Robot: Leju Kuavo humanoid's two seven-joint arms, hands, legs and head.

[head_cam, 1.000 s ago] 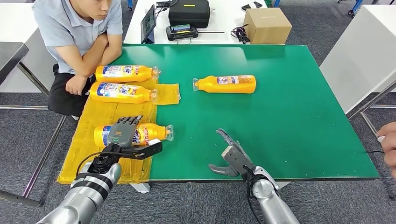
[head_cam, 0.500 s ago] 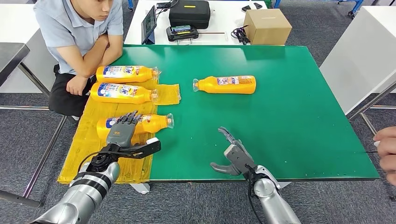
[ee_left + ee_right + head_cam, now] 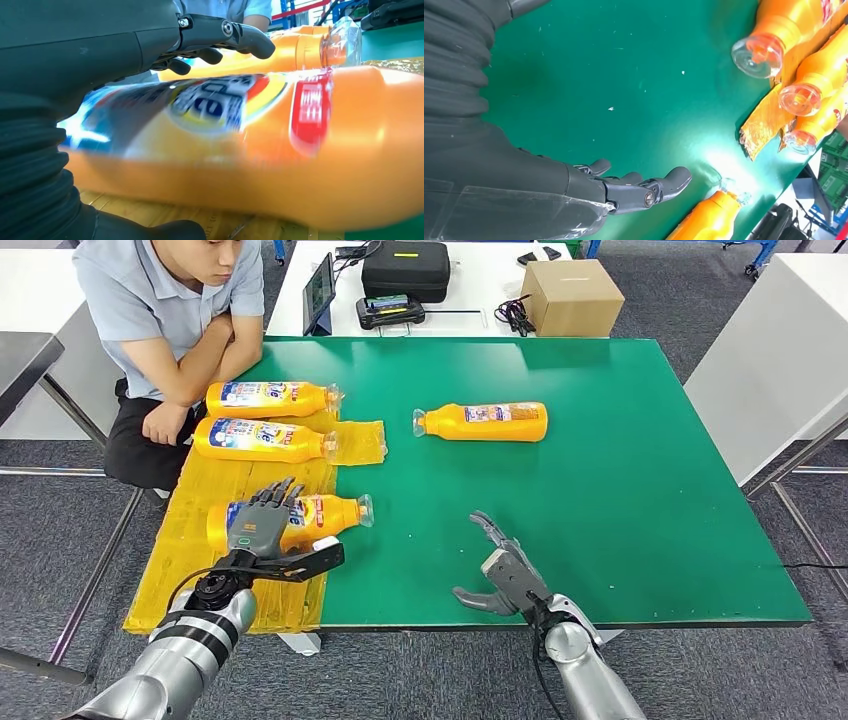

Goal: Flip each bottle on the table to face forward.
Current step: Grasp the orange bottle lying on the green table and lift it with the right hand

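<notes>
- The green tabletop (image 3: 620, 500) carries four orange bottles, all lying on their sides; a crinkled yellow plastic sheet (image 3: 200, 570) covers its left edge.
- A person (image 3: 165, 310) sits with folded arms at the far left corner, close to the two far bottles, so a reach that way would need care.
- The lone bottle (image 3: 485, 421) lies on bare green well apart from the others, its cap pointing left, with nothing around it.
- Two bottles on the sheet, the farthest (image 3: 265, 397) and the middle one (image 3: 262, 438), lie just beside each other with labels up.
- The near bottle (image 3: 300, 519) lies on the sheet with its clear cap reaching the green; it looks like smooth, rigid plastic, round and likely to roll, and probably fairly heavy if full. The labelled mid-body seems the best place to take hold, not the narrow neck.
- The left hand (image 3: 262, 530) lies over that bottle's label end, fingers spread across the top and thumb low beside it; it is open and does not grip the bottle.
- The right hand (image 3: 500, 565) hovers open and empty over bare green near the front edge.
</notes>
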